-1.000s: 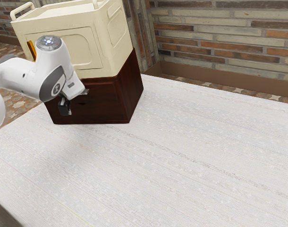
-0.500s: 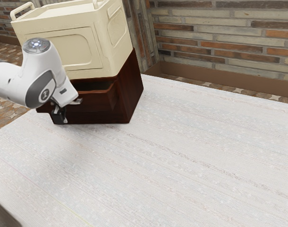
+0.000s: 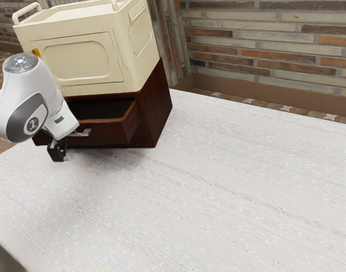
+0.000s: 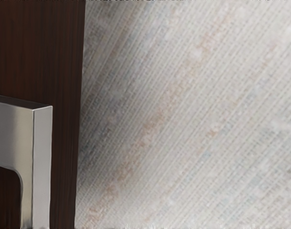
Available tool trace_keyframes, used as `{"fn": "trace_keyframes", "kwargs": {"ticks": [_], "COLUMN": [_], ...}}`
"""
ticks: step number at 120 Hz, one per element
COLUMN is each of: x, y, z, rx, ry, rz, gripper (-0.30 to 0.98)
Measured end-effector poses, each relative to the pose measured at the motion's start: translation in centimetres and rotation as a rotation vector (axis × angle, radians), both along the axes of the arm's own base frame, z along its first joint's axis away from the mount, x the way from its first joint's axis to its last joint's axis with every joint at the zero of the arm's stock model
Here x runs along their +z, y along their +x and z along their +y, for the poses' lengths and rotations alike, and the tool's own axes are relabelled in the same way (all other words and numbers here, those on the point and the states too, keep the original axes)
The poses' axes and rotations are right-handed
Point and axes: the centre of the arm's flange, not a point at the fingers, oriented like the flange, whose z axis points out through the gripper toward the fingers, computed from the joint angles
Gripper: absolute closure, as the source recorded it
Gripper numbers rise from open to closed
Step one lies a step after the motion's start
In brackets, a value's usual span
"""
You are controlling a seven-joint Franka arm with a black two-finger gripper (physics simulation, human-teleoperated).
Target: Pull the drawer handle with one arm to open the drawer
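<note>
Drawer (image 3: 108, 131) open part way, its front just beside the tool (image 3: 58, 152); whether the tool is apart or together, I cannot tell. The metal handle (image 4: 24, 129) on that front is near the tool. Beyond the tool stands the dark wooden cabinet (image 3: 156, 107), a cream box (image 3: 91, 59) on top, higher than the tool. The pale counter (image 3: 218, 192) spreads below the tool.

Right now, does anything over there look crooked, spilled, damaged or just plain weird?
Nothing stands out. The cream crate sits squarely on the dark cabinet, and I see no spill or breakage. The drawer is open, but that's the task.
</note>
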Motion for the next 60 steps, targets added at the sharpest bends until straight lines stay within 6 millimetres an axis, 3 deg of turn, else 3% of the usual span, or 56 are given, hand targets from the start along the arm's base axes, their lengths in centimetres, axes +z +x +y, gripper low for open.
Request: {"fn": "trace_keyframes", "kwargs": {"ticks": [60], "x": [0.1], "y": [-5.2], "z": [-1.8], "rx": [-0.018], "ry": [-0.038], "rz": [-0.011], "gripper": [0.00]}}
